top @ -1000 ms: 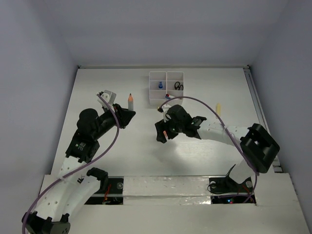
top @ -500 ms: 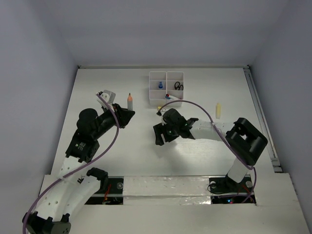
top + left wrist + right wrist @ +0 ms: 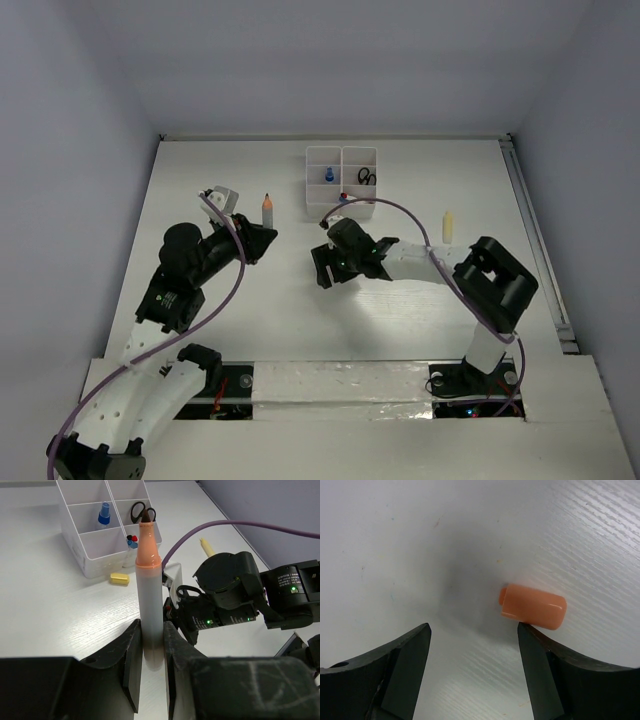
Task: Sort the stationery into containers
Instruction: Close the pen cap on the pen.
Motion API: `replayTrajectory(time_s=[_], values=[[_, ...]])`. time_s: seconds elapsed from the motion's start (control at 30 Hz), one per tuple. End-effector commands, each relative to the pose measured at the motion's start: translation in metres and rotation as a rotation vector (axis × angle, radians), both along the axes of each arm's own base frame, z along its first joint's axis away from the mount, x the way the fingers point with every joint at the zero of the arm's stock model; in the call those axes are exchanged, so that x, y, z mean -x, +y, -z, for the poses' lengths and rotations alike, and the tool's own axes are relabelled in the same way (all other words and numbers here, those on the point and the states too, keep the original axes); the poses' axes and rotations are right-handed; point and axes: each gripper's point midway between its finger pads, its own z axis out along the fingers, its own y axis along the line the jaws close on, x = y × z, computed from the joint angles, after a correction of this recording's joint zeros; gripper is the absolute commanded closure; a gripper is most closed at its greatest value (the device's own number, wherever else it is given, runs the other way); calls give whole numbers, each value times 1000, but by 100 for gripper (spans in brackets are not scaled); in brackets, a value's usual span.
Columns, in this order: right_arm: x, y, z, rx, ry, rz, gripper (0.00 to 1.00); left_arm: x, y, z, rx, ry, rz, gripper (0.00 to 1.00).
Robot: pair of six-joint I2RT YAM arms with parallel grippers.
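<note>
Left gripper [image 3: 151, 628] clamped, right gripper [image 3: 475, 632] spread, pointing down

One white organiser tray [image 3: 97, 564] at twelve o'clock on the desk [image 3: 400, 320]. Inside it: one pair of scissors [image 3: 142, 514], one blue-topped bottle [image 3: 103, 516], two pen caps [image 3: 131, 540], one red and one blue. Outside it: one uncapped marker [image 3: 149, 580] at eight o'clock, one loose orange cap [image 3: 532, 606], one yellow eraser [image 3: 119, 578] at six, one cream tube [image 3: 448, 225] at four.
</note>
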Motion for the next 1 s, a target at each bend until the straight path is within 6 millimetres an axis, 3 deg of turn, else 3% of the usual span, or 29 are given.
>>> replayTrajectory(time_s=[0.0, 0.13, 0.43, 0.87, 0.97], values=[[-11, -6, 2, 53, -29, 41, 24, -1, -2, -13, 22, -50, 12, 100], [-20, -17, 4, 113, -46, 75, 24, -1, -2, -12, 23, -49, 13, 100], [-32, -15, 8, 158, -63, 88, 25, -1, -1, -13, 26, -49, 11, 100], [-54, -19, 18, 256, -96, 148, 38, 0, -1, -14, 30, -53, 14, 100], [-59, -18, 21, 268, -102, 160, 47, 0, -1, -14, 30, -55, 14, 100]])
